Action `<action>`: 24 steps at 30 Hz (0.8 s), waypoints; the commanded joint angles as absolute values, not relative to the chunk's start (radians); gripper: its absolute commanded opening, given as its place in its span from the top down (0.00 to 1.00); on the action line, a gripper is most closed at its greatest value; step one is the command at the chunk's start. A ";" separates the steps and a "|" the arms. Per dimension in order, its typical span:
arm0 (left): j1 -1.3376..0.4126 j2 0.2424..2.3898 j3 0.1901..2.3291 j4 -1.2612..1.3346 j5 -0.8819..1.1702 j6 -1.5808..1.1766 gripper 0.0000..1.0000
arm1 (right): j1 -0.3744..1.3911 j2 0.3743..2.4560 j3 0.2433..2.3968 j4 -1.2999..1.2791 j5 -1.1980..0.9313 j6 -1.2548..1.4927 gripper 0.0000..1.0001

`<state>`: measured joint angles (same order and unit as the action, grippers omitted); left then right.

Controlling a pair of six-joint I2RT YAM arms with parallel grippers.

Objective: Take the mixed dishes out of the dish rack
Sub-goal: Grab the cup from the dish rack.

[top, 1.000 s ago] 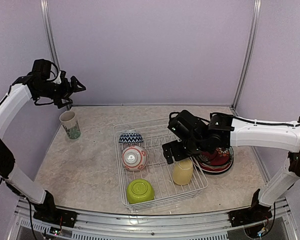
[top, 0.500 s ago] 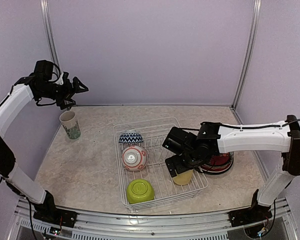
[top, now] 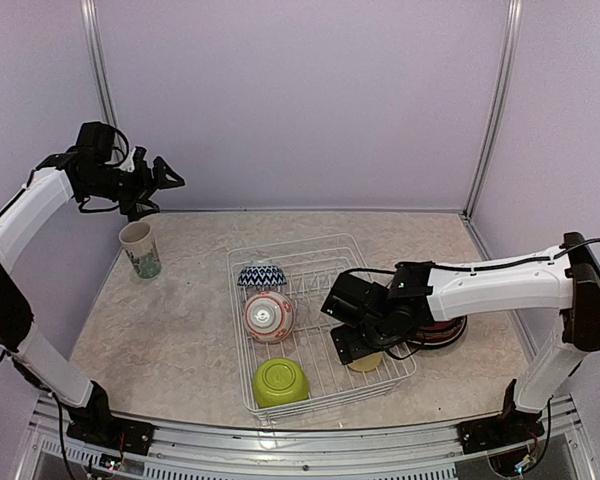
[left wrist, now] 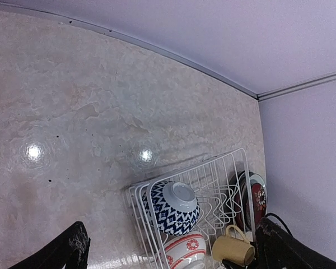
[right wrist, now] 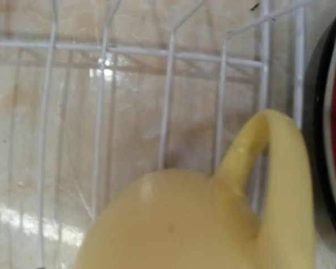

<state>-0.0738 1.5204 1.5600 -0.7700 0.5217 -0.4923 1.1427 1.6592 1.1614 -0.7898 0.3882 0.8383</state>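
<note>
The white wire dish rack [top: 326,248] holds a blue zigzag bowl [top: 262,275], a red-white bowl [top: 269,316], a lime green bowl [top: 281,382] and a yellow cup [top: 368,361]. My right gripper [top: 348,343] is low over the cup and hides most of it. The right wrist view shows the cup [right wrist: 185,224] very close with its handle up, and no fingers. The stacked plates [top: 448,330] lie on the table right of the rack. The cream-teal mug [top: 140,248] stands at the far left. My left gripper [top: 166,175] is open and empty, high above the mug.
The left wrist view looks down on the rack [left wrist: 224,168], the blue bowl [left wrist: 171,207], the cup [left wrist: 235,249] and the plates [left wrist: 252,196]. The right arm crosses over the plates. Purple walls close in the back and both sides.
My right gripper has come down and towards the near side onto the yellow cup, now covering most of it. The left gripper has drifted slightly right.
</note>
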 commanded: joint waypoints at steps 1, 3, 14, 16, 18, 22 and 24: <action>-0.081 1.533 1.562 -0.777 0.526 -0.483 0.01 | 1.150 1.674 1.137 -0.779 0.422 0.872 0.07; -0.083 1.542 1.571 -0.783 0.539 -0.483 0.01 | 1.149 1.680 1.132 -0.767 0.434 0.874 0.06; -0.099 1.550 1.566 -0.782 0.532 -0.479 0.01 | 1.162 1.643 1.106 -0.735 0.439 0.890 0.28; -0.100 1.554 1.566 -0.776 0.543 -0.480 0.01 | 1.164 1.621 1.093 -0.719 0.440 0.894 0.35; -0.105 1.551 1.558 -0.773 0.533 -0.479 0.01 | 1.164 1.596 1.087 -0.709 0.438 0.906 0.42; -0.112 1.558 1.564 -0.777 0.545 -0.480 0.01 | 1.167 1.518 1.038 -0.619 0.431 0.899 0.56; -0.117 1.554 1.559 -0.772 0.534 -0.477 0.01 | 1.166 1.480 1.025 -0.596 0.442 0.906 0.62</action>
